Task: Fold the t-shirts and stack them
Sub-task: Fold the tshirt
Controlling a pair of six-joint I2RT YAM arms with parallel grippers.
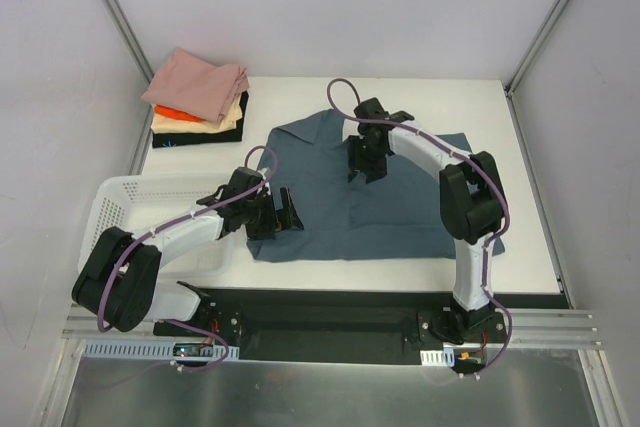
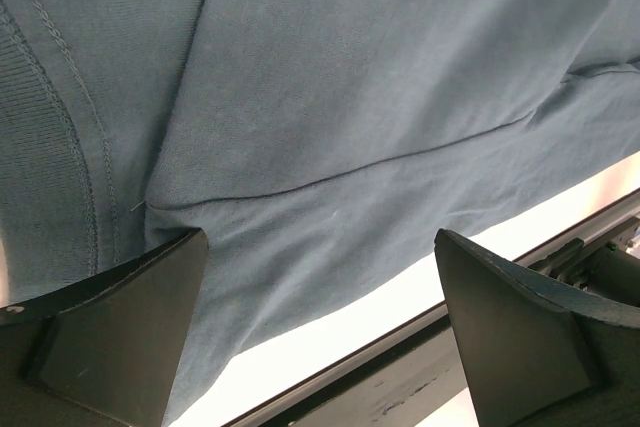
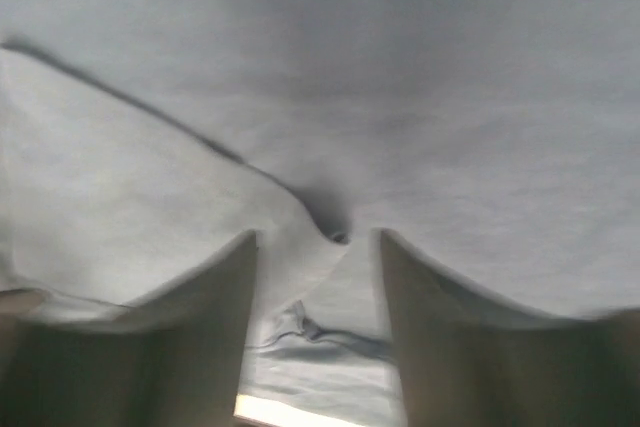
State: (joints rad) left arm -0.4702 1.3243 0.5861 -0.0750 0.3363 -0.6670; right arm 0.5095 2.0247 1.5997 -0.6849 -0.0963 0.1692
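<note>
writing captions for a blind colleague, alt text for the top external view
A slate-blue t-shirt lies spread on a white table, the left claw open at its near-left edge, the right claw over its middle. Folded shirts are stacked far left.

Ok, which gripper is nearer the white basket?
Left. The left gripper hovers at the blue t-shirt's left edge, just right of the basket; the right gripper is over the shirt's middle, farther away.
</note>
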